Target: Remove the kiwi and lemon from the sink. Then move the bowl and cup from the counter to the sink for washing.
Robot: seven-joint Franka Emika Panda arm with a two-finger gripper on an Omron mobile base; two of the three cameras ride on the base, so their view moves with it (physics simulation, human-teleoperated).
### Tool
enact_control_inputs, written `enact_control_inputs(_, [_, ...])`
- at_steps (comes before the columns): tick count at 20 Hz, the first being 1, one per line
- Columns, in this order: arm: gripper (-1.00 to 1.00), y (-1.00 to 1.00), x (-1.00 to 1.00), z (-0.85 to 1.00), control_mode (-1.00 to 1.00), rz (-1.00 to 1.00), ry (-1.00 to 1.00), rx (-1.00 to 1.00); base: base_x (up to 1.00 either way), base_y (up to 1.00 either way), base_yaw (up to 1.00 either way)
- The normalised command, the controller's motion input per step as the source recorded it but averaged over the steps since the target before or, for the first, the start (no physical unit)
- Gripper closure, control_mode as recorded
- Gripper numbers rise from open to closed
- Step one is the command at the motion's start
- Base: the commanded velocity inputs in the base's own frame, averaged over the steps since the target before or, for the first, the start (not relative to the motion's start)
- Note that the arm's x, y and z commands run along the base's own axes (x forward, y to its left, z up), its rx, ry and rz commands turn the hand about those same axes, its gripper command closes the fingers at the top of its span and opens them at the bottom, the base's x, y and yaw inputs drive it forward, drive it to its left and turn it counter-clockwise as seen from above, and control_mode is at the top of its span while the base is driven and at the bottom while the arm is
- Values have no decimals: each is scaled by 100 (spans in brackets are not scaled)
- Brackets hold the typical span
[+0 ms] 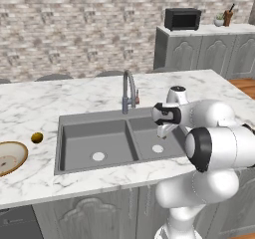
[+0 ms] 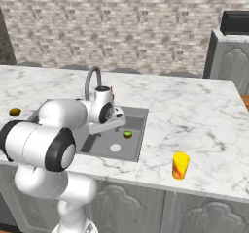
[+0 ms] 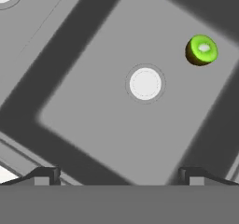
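The dark grey double sink [image 1: 94, 133] is set in the white marble counter [image 1: 60, 96]. A half kiwi [image 3: 201, 50] with its green face showing lies in the right basin [image 2: 127, 134], beyond the pale drain [image 3: 145, 83]. My gripper [image 3: 119, 178] hangs open above that basin [image 1: 163, 131], with nothing between its fingers. A small golden-brown round fruit [image 1: 37, 137], apparently the lemon, rests on the counter left of the sink. The tan bowl [image 1: 7, 157] sits at the far left edge. The yellow cup [image 2: 180, 165] stands near the counter's front edge, right of the sink.
The curved steel faucet [image 1: 128, 91] rises behind the divider between the basins, close to my hand. A microwave [image 1: 182, 19] sits on a far grey cabinet. A wide stretch of marble [image 2: 194, 115] lies right of the sink.
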Motion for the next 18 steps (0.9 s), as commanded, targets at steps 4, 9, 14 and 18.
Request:
enact_control_inputs(4, [-100,-7,20,-13,-100,9,0,0,0,0,0])
enact_control_inputs(9, [-100,-8,23,-12,-100,8,0,0,0,0,0])
enact_control_inputs(14, [-100,-7,24,-13,-100,7,0,0,0,0,0])
enact_control_inputs(18, [-100,-5,22,-14,-100,5,0,0,0,0,0])
